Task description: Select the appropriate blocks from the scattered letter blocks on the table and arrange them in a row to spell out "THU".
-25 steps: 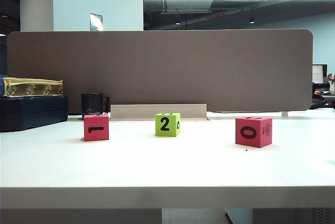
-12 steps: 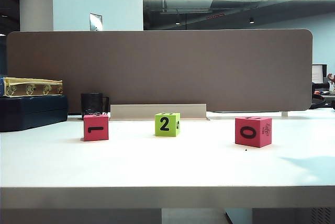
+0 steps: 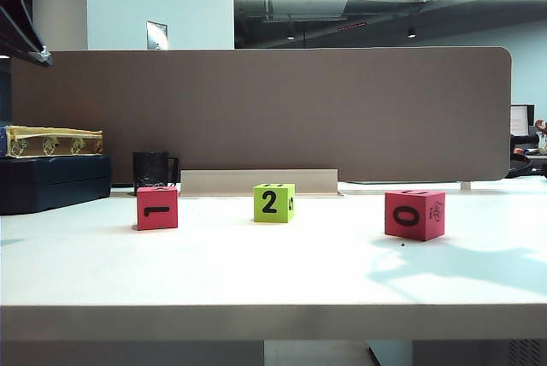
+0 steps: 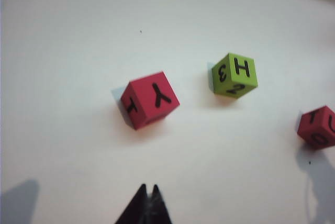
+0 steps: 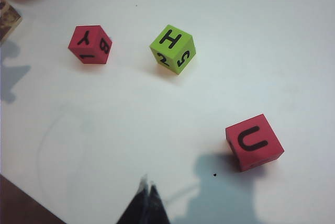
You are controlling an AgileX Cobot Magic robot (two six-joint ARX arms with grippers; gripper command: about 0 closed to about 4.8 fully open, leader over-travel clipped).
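Now, line by line:
Left gripper [image 4: 148,195]: jaws pressed together, holding nothing, above the table [image 3: 273,280].
Right gripper [image 5: 148,192]: likewise closed and empty.
Red Y block [image 4: 150,100]: at 12 o'clock from the left gripper's tips.
Green H block [image 5: 173,49]: middle of the three.
Red U block [image 5: 254,142]: at 2 o'clock from the right gripper's tips, apart from it.
Black mug [image 3: 152,168]: behind the Y block.

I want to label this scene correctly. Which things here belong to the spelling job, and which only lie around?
Job: red block with U on top, lime green block with H on top, red block with Y on top, table.
Lying about: black mug, brown partition panel.
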